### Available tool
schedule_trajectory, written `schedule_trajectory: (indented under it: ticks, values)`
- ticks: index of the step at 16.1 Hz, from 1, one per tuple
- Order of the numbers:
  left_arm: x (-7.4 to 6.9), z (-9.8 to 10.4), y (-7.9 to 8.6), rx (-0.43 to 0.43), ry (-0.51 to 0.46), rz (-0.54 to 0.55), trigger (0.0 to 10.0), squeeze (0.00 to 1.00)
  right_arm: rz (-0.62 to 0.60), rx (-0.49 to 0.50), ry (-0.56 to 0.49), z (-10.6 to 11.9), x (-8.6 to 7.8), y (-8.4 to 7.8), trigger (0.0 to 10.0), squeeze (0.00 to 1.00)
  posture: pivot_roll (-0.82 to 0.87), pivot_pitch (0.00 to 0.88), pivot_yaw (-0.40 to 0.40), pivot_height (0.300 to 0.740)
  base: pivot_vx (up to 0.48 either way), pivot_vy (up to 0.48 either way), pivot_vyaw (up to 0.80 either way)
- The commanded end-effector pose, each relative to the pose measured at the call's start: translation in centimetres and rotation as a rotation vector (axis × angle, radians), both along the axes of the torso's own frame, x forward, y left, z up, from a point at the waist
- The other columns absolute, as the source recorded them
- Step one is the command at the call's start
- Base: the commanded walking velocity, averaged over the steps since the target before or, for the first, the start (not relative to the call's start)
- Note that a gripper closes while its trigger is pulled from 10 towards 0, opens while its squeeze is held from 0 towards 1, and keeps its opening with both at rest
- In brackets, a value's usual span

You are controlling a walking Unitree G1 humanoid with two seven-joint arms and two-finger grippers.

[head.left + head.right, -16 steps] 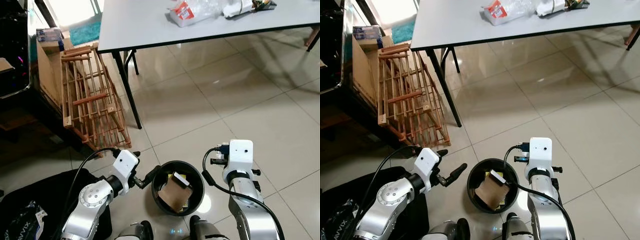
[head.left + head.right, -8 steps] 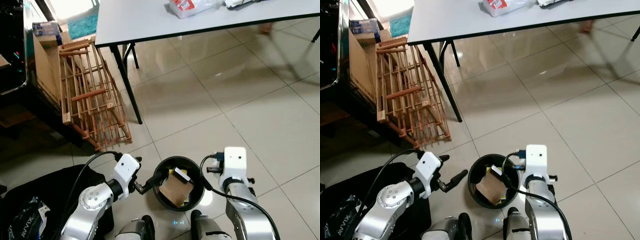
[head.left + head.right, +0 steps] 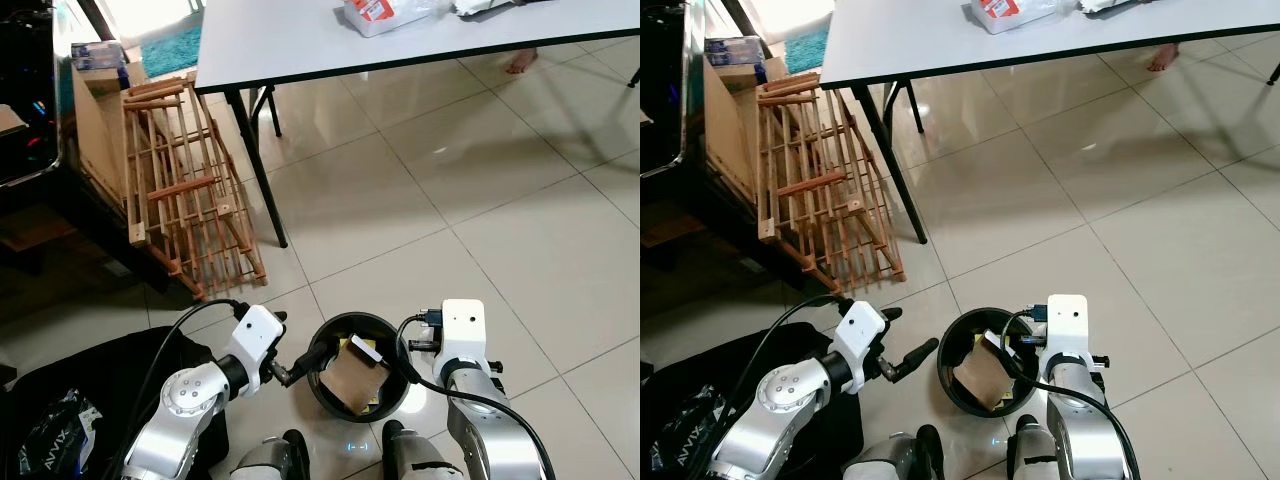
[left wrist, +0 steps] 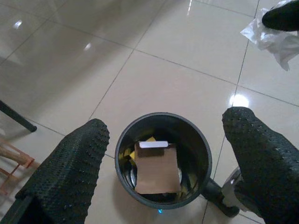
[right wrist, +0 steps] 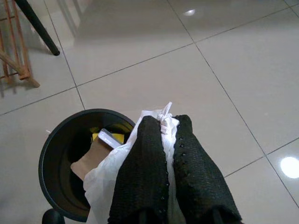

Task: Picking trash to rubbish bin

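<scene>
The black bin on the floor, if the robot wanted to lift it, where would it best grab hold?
Probably the rim of the black bin, from above, one finger inside the wall and one outside. The bin stands upright and open, its round body looks too wide to span, and I see no handle. The open left gripper hovers over it; the right gripper holds white plastic trash.
</scene>
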State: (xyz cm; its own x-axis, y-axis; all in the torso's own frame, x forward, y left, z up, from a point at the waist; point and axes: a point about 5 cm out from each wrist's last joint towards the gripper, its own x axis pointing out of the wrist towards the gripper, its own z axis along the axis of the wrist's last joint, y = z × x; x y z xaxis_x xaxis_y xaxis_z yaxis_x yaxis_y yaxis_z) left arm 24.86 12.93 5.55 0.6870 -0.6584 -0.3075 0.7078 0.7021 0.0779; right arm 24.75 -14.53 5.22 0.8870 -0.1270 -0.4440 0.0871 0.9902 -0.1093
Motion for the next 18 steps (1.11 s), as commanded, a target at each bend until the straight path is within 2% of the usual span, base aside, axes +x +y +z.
schedule_trajectory:
  ticks: [1,6,18]
  values:
    - [-0.31,-0.52,0.21,0.014,0.024,0.001,10.0,0.0,0.012,0.009,0.031,-0.54,-0.27,0.22,10.0,0.0,-0.04,0.248,0.125,0.74,0.0,0.0,0.0]
    - [0.02,-0.32,0.02,0.002,0.024,0.023,10.0,0.0,0.016,0.009,0.042,-0.73,-0.29,0.3,10.0,0.0,-0.05,0.25,0.123,0.74,0.0,0.0,0.0]
    - [-0.36,-0.57,-0.03,0.017,0.036,0.008,10.0,0.0,0.027,0.014,0.055,-1.03,-0.69,0.65,10.0,0.0,-0.05,0.261,0.125,0.74,0.0,0.0,0.0]
